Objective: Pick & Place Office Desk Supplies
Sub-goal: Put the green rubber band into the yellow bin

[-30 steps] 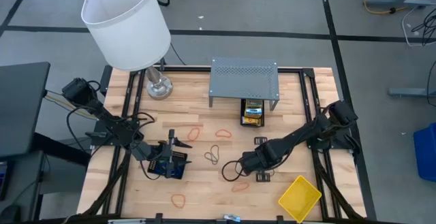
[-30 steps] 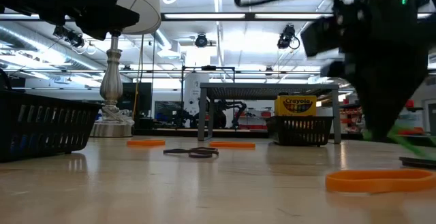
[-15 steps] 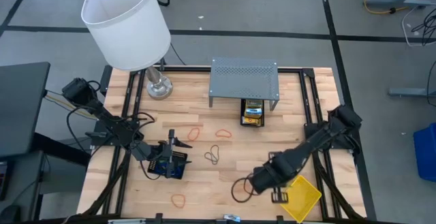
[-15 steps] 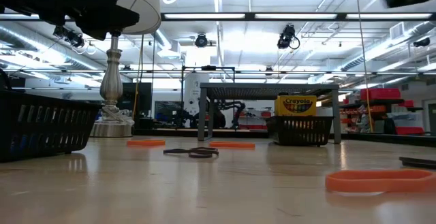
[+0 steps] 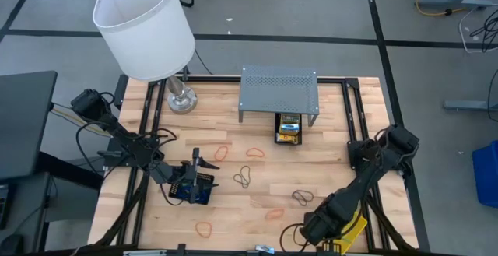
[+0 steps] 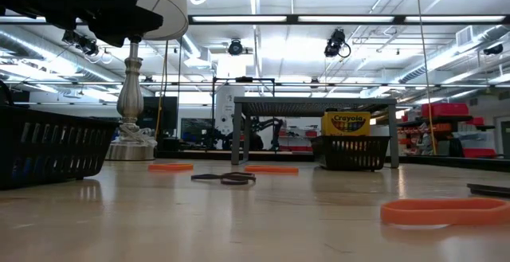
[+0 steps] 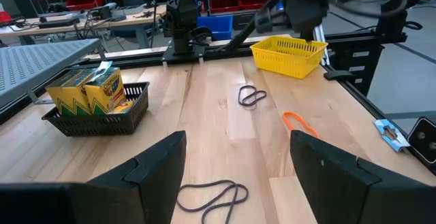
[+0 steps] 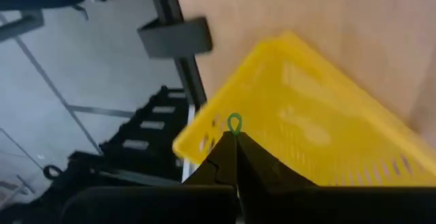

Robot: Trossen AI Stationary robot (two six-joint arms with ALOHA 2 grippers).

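Now | right gripper (image 8: pixel 235 149) pinching green rubber band (image 8: pixel 234 123) | above yellow tray (image 8: pixel 320 135)

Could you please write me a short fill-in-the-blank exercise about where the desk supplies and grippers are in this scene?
1. The right gripper, shut on a green rubber band, is above the ____ tray.
2. The crayon boxes stand in a black ____ tray.
3. That tray sits partly under the grey ____.
4. The left gripper is ____.

Missing words: yellow; mesh; shelf; open
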